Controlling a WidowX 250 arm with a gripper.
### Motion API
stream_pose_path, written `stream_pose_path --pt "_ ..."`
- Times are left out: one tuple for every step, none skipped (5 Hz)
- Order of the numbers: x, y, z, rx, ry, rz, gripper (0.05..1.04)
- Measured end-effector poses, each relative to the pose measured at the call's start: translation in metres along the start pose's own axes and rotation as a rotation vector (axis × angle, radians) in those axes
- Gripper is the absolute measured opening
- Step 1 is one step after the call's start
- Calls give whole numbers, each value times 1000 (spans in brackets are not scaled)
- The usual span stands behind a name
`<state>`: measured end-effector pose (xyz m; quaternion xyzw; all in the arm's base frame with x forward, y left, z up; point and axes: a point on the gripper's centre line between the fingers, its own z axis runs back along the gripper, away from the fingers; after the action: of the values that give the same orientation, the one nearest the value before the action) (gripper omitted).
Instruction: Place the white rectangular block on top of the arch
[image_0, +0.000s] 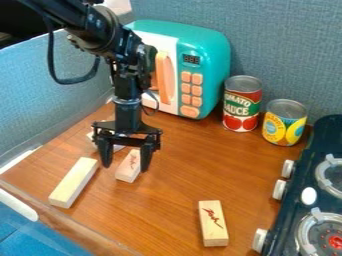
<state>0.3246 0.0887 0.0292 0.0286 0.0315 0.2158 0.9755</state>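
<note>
I have the tool open and unloaded, astride the marked pale block. Adjacent: the long block and a partly hidden piece. Behind: toy microwave, red can, yellow can. Stove: opposite side.

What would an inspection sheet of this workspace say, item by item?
Surface: wooden tabletop, no spills seen.
Job's things: long pale block lying left; marked block at the gripper; second marked block near the front; pale piece partly hidden behind the gripper, shape unclear.
Clutter: toy microwave, two cans, toy stove.
Gripper: open, pointing down.
Cables: black cable looping beside the arm.
Surroundings: blue-grey panels.
</note>
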Motion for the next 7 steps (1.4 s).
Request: stream_pose_path --pt "4 -4 -8 10 -3 -35 1000" --pt "9 -7 -16 1 -1 -47 1000" --pt "18 -1 -20 -21 4 -31 1000" --pt "21 -1 -20 -29 2 -28 948" --pt "17 -3 -21 -52 -2 -84 665" --pt "6 0 -13 -63 7 -138 556" --pt "-3 0 5 -83 -27 -223 556"
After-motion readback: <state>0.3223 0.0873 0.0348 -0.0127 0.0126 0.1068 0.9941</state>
